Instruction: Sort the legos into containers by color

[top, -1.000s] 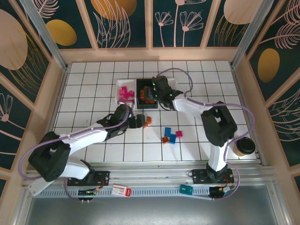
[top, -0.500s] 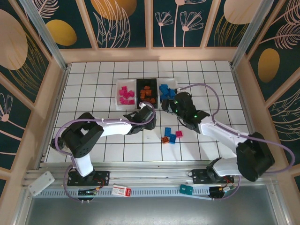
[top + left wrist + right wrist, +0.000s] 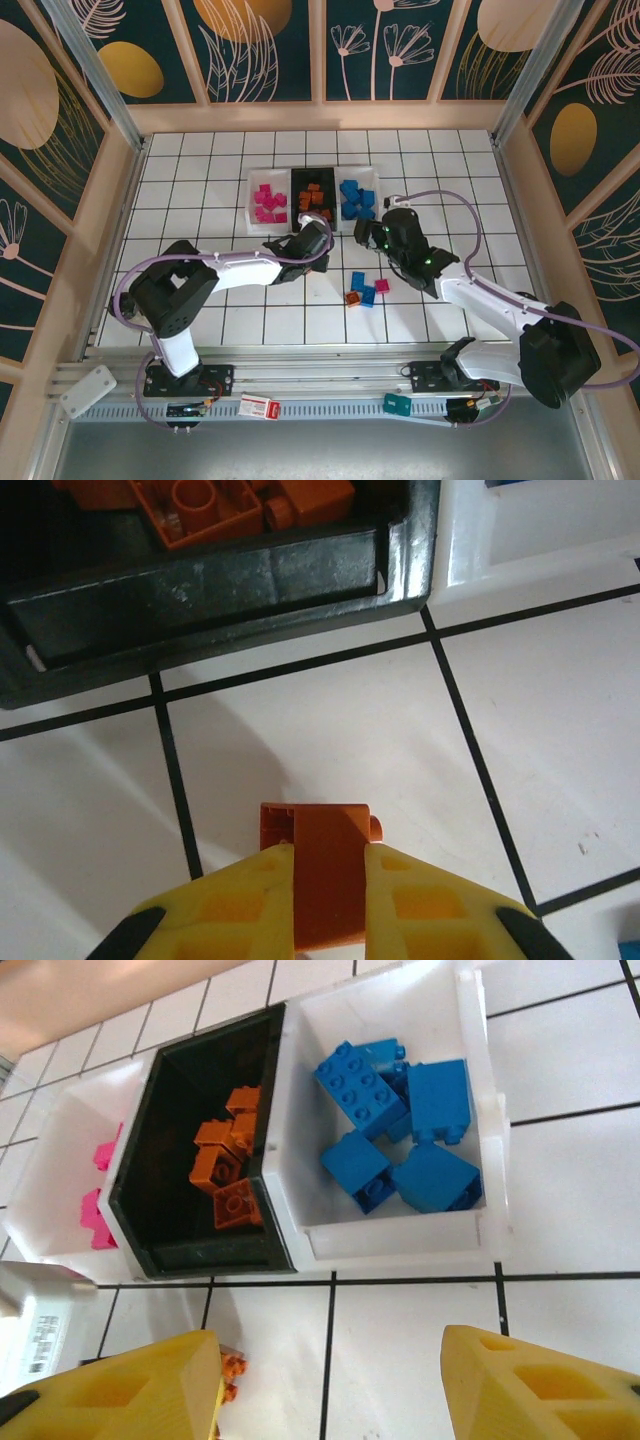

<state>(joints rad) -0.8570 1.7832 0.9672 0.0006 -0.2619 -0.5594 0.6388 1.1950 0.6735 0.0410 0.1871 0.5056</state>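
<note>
Gripping a small orange plastic brick (image 3: pixel 325 880), the yellow left fingers (image 3: pixel 430 910) are closed flat against its two sides, and the brick stands upright between them over the white tiled surface (image 3: pixel 560 760). Whether the brick touches the tile beneath cannot be told.

In the left wrist view, the near wall of the black shallow rectangular tray (image 3: pixel 200 590) lies at 12 o'clock of the held brick, with bare tile between them. Several sorted orange bricks (image 3: pixel 210 505) rest inside this tray. The corner of a white shallow tray holding blue bricks (image 3: pixel 480 540) meets the black tray on its 3 o'clock side.

The yellow right fingers (image 3: pixel 530 1380) stand wide apart with nothing between them, above the tiles at 6 o'clock of the row of trays. In the right wrist view, a heap of sorted blue bricks (image 3: pixel 400 1120) fills the white tray at 12 o'clock. The black tray lies at 11 o'clock. Beyond it, at 10 o'clock, a second white tray (image 3: pixel 50 1160) holds magenta-pink bricks (image 3: pixel 95 1215).

In the top view, a loose cluster lies on the surface at 6 o'clock of the right fingers and 4 o'clock of the left fingers. It consists of two loose blue bricks (image 3: pixel 357 280), one loose orange brick (image 3: pixel 352 298) and one loose magenta brick (image 3: pixel 382 286).
</note>
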